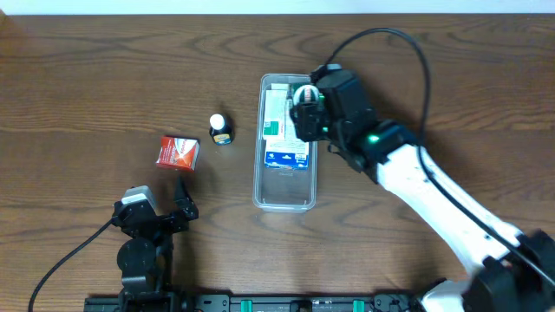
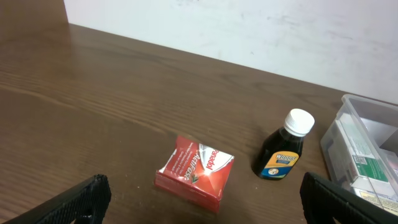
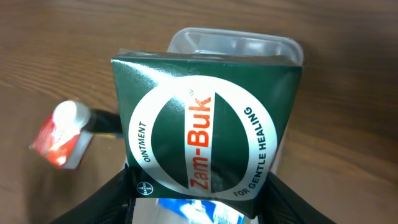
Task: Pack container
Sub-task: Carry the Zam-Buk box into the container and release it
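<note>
The clear container (image 1: 285, 201) stands mid-table with a blue and white box (image 1: 286, 154) and a green and white box inside. My right gripper (image 1: 305, 102) is shut on a dark green Zam-Buk box (image 3: 202, 127) and holds it over the container's far end (image 3: 236, 42). My left gripper (image 1: 165, 208) is open and empty near the front left, in front of a red box (image 1: 178, 152). In the left wrist view the red box (image 2: 196, 171) lies between the spread fingers, with a dark bottle with a white cap (image 2: 283, 149) and the container (image 2: 364, 146) to its right.
The dark bottle (image 1: 220, 130) stands left of the container. The red box and the bottle's white cap show blurred at the left of the right wrist view (image 3: 59, 137). A black cable arcs over the right arm (image 1: 416, 52).
</note>
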Controlling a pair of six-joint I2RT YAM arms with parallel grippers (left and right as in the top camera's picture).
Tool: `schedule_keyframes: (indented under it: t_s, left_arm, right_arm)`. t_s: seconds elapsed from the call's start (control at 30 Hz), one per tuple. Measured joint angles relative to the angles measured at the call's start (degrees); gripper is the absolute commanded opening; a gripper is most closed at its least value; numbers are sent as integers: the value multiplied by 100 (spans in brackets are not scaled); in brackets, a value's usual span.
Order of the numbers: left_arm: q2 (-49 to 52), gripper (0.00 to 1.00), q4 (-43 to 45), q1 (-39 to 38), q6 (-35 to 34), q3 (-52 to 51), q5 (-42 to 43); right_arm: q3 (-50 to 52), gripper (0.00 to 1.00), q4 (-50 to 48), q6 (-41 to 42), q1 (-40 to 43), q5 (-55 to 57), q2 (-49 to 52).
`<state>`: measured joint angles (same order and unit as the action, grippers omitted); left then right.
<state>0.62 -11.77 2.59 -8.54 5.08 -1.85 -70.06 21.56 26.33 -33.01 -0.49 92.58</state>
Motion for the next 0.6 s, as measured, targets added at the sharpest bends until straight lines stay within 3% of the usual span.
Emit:
schedule_keyframes:
  t_s: [0.3, 0.43, 0.6]
  left_arm:
    - [0, 98, 0, 0, 0, 0, 0]
    - [0, 98, 0, 0, 0, 0, 0]
    - [0, 98, 0, 0, 0, 0, 0]
  right_arm:
    - [-2, 53, -702, 2, 22, 7, 1003]
    - [-2, 64, -693, 26, 44, 33, 1110]
    - [-44, 64, -680, 15, 63, 107, 1110]
